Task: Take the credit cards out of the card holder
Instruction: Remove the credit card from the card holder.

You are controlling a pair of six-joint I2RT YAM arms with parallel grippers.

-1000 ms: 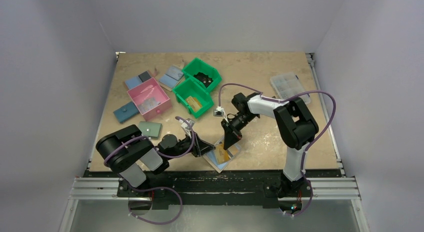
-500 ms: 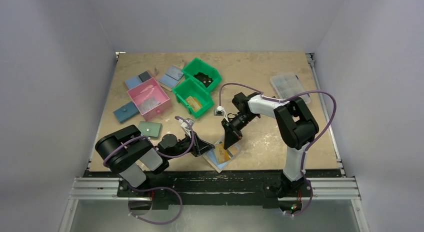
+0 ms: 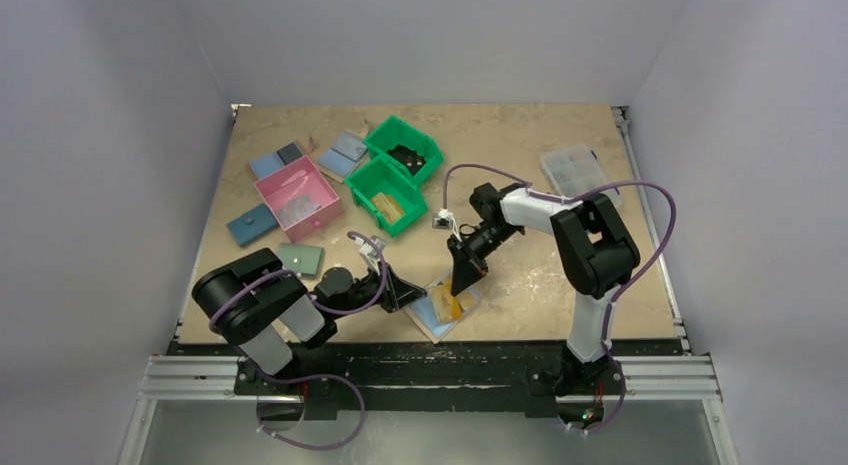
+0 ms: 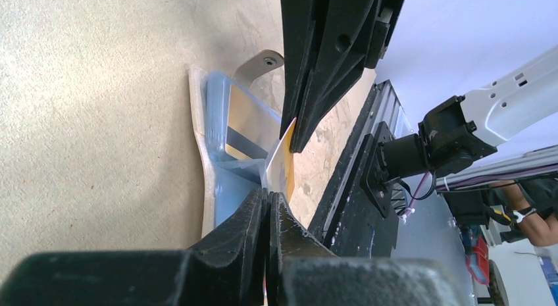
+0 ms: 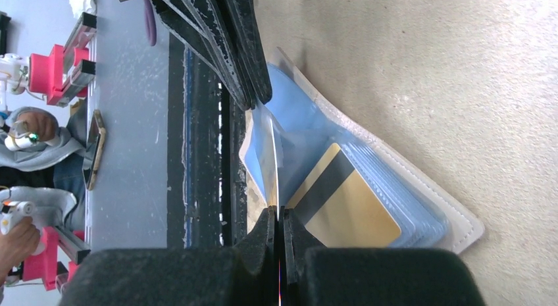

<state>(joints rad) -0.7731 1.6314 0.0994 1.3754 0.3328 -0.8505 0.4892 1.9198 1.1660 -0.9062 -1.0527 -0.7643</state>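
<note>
The card holder lies open near the table's front edge, its light-blue inside up and its pale rim showing. My left gripper is shut on the edge of the holder's blue inner flap. My right gripper comes down from the far side, shut on a yellow-orange credit card. That card stands on edge, partly out of its slot. A gold credit card with a black stripe lies flat in a slot.
Two green bins and a pink box stand at the back left among blue wallets. A sage-green wallet lies by the left arm. A clear organiser box is at the back right. The black rail runs just in front of the holder.
My left gripper has closed on the holder's flap. The right gripper has moved slightly right, holding the yellow-orange card up on edge out of its slot.
</note>
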